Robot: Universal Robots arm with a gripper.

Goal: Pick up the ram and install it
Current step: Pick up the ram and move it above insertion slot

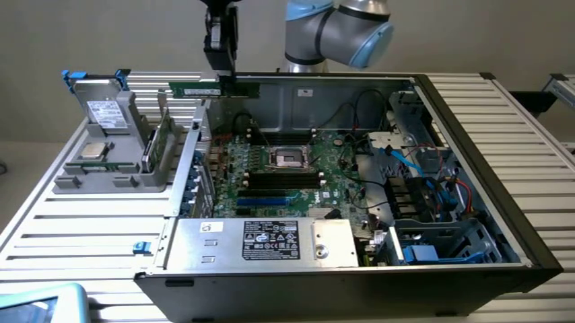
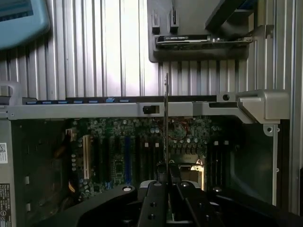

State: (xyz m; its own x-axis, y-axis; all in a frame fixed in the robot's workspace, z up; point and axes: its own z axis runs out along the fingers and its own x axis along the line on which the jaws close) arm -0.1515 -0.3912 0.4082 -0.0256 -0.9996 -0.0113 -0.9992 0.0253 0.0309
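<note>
1. Sitting under everything is a big table (image 1: 81,235) made of long grey slats.
2. An open computer case (image 1: 503,222) lies on its side on the table, so you can look right into it.
3. A grey and blue robot arm (image 1: 337,30) stands behind the case.
4. A green motherboard (image 1: 269,185) covers the floor of the case. In the wrist view it (image 2: 142,151) lies below the pincer.
5. A silver box (image 1: 260,242) with a dark label fills the near side of the case.
6. A grey holder (image 1: 108,178) sits on the table, on the exterior view's left of the case.
7. The black gripper (image 1: 221,75) hangs high over the far corner of the case on the exterior view's left. It is squeezed tight on the ram (image 1: 193,88).
8. The ram is a long green stick. It is up in the air and lies level, with its flat side facing the exterior view. In the wrist view the ram (image 2: 165,118) looks like a thin line that crosses over the case wall, and the gripper (image 2: 166,176) pinches it near its middle.
9. Long black slots (image 1: 283,178) sit in the middle of the motherboard, well below the ram.
10. A small square silver chip (image 1: 93,150) rests in the grey holder.
</note>
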